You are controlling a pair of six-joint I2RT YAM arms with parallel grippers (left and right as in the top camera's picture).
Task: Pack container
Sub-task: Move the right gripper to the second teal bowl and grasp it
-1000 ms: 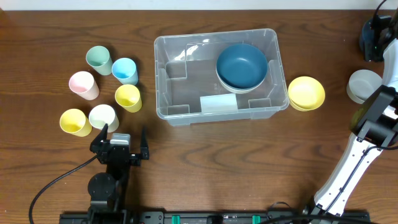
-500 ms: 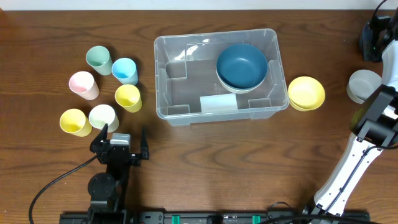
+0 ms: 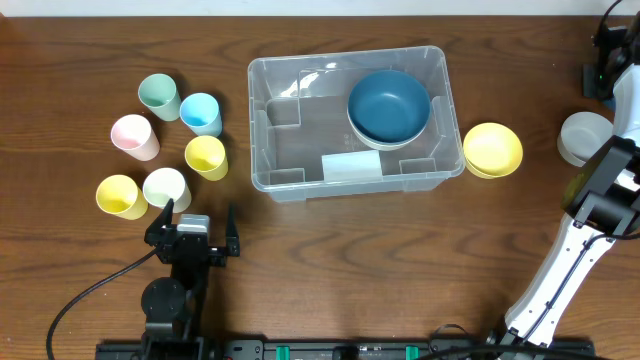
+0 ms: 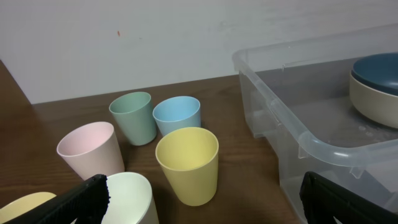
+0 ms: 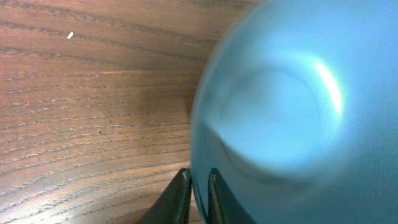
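Observation:
The clear plastic container (image 3: 262, 130) stands mid-table, its near corner also in the left wrist view (image 4: 280, 115). Inside it a dark blue bowl (image 3: 389, 105) sits stacked on a cream one. My right gripper (image 5: 199, 186) is shut on the rim of a light blue bowl (image 5: 280, 124), one finger inside and one outside, just above the wood. In the overhead view that gripper (image 3: 603, 62) is at the far right edge and the held bowl cannot be made out. My left gripper (image 3: 195, 225) hangs open near the front left, nothing between its fingers (image 4: 84, 199).
Several pastel cups stand left of the container: green (image 3: 158, 96), blue (image 3: 201, 113), pink (image 3: 133, 136), yellow (image 3: 206, 156), another yellow (image 3: 119, 196) and white (image 3: 165, 187). A yellow bowl (image 3: 492, 149) touches the container's right side. A whitish bowl (image 3: 584, 137) lies further right.
At the far right edge of the overhead view my right gripper's dark shape has narrowed and shifted slightly. The left arm, cups, bowls and container have not moved.

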